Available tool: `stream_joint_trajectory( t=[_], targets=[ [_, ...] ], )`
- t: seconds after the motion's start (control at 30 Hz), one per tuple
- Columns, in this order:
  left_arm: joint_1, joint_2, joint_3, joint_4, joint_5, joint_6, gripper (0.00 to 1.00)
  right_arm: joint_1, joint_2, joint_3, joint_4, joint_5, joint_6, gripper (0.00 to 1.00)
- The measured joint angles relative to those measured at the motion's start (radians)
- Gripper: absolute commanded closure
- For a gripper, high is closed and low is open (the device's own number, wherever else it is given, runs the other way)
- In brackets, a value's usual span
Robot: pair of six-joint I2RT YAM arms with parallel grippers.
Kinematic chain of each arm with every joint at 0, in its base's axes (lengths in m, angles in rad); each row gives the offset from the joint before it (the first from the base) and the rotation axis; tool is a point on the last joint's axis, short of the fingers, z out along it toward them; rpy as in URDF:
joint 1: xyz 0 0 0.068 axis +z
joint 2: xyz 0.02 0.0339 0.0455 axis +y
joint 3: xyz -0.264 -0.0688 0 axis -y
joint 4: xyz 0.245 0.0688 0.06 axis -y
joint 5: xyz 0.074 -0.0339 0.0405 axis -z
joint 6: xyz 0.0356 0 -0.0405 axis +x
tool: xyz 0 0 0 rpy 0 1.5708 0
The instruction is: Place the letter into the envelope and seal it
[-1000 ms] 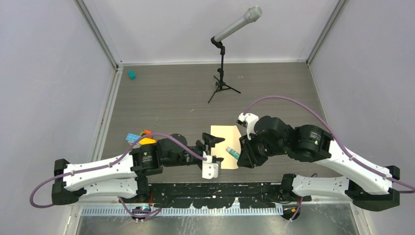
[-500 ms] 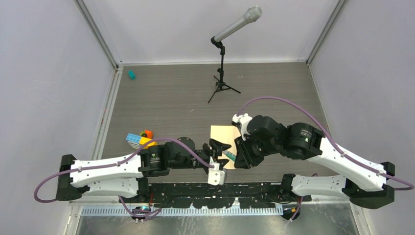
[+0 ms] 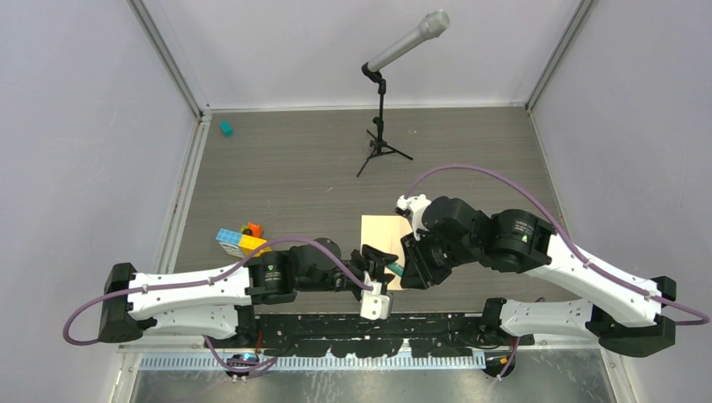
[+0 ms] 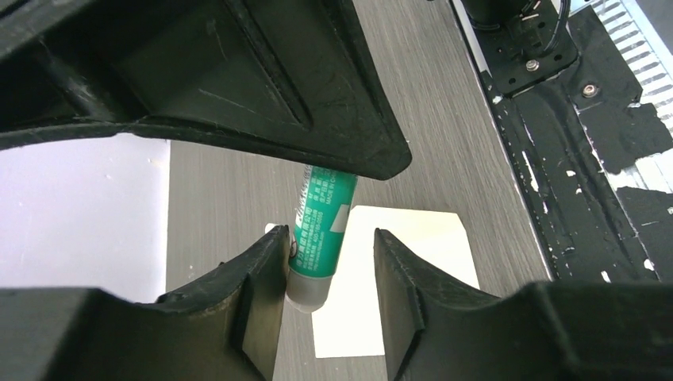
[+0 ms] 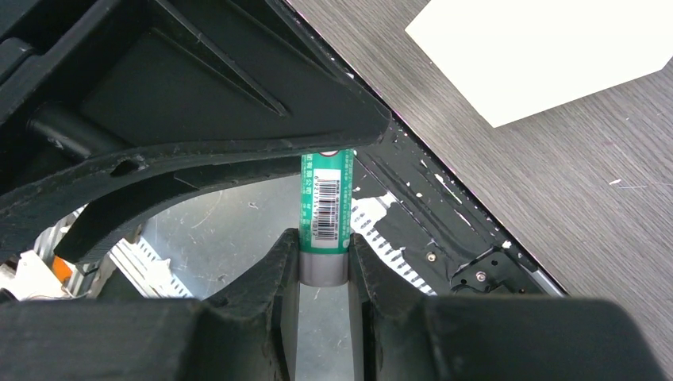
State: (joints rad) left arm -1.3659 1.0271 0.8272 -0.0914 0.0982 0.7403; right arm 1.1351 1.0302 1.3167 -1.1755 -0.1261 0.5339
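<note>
The right claw (image 5: 324, 246) is squeezed tight on one grey end of a green glue stick (image 5: 325, 194) and holds it up in the air above the near edge of the counter (image 3: 294, 176). The left claw (image 4: 329, 248) sits around the other end. One finger touches the stick, but there is a gap on the other side, so this claw is open and not gripping.

A pale cream sheet lies flat on the counter under the two claws. It looks like the letter (image 3: 379, 228) (I cannot tell if the envelope is under it or around it).

I think the cap has to come off the glue next. The stick looks hard, round and smooth, so it could spin or slip. Each claw should pinch well in from the tip, one on the cap and one on the body.

The paper looks thin, light and floppy. It may slide or crease if pushed. I think it is best picked up by an edge or a corner.
</note>
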Motion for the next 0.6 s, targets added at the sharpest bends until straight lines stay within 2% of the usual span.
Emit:
stream_joint_trajectory(
  t=[0.3, 0.5, 0.53, 0.6],
  targets=[
    [0.0, 0.001, -0.013, 0.04, 0.0, -0.008, 0.64, 0.0, 0.005, 0.0, 0.0, -0.007, 0.0, 0.99],
    [0.0, 0.012, -0.015, 0.058, 0.0, -0.023, 0.79, 0.0, 0.007, 0.0, -0.002, -0.011, 0.0, 0.99],
    [0.0, 0.014, -0.016, 0.058, 0.0, -0.023, 0.82, 0.0, 0.007, 0.0, -0.004, -0.01, 0.0, 0.93],
    [0.0, 0.018, -0.021, 0.065, 0.001, -0.028, 0.87, 0.0, 0.007, 0.0, -0.008, -0.008, 0.001, 0.74]
  ],
)
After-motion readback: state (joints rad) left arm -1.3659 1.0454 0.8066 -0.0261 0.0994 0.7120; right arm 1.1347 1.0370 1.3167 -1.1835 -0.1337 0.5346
